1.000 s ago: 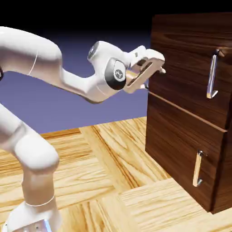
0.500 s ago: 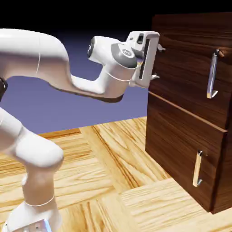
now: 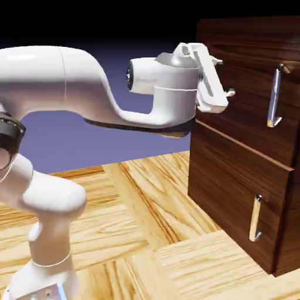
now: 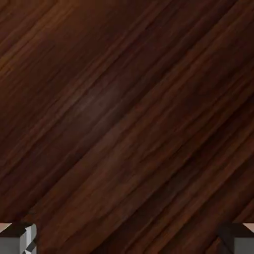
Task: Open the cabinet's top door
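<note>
Approach step: robot's gripper (image 3: 225,76), jaws wide apart and empty, faced the cabinet (image 3: 246,193) at frame right; top door (image 3: 249,105) was shut, so next it likely needed to reach the silver handle (image 3: 274,96) at upper right.

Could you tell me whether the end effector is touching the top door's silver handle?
Apart. The exterior view shows the end effector near the cabinet's left edge, with bare wood between it and the silver handle.
</note>
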Controlling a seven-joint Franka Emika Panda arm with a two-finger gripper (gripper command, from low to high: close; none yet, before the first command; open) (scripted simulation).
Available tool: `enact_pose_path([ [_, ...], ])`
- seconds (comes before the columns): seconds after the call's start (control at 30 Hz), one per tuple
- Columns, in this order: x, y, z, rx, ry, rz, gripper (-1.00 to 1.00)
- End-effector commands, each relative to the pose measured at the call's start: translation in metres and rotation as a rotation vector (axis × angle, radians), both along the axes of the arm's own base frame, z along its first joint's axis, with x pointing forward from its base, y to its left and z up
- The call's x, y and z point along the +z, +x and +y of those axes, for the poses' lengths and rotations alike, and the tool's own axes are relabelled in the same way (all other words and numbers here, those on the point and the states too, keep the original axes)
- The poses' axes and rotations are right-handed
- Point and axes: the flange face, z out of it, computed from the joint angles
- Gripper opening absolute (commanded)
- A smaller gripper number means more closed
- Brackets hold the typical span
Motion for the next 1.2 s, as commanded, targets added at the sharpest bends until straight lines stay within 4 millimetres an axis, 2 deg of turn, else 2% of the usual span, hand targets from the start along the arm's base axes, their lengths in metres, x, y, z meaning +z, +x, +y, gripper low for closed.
enact_pose_path([
  [0.0, -0.002, 0.002, -0.005, 0.001, -0.045, -0.01, 0.0],
  [0.43, -0.042, 0.038, -0.084, -0.004, -0.649, -0.097, 0.0],
  [0.5, -0.043, 0.039, -0.085, -0.005, -0.662, -0.097, 0.0],
  [0.7, -0.043, 0.089, -0.083, -0.005, -0.662, -0.097, 0.0],
  [0.73, -0.043, 0.089, -0.083, -0.005, -0.662, -0.097, -1.0],
  [0.77, -0.043, 0.089, -0.083, -0.005, -0.662, -0.097, -1.0],
  [1.17, -0.043, 0.023, -0.06, -0.142, -0.668, -0.05, -1.0],
])
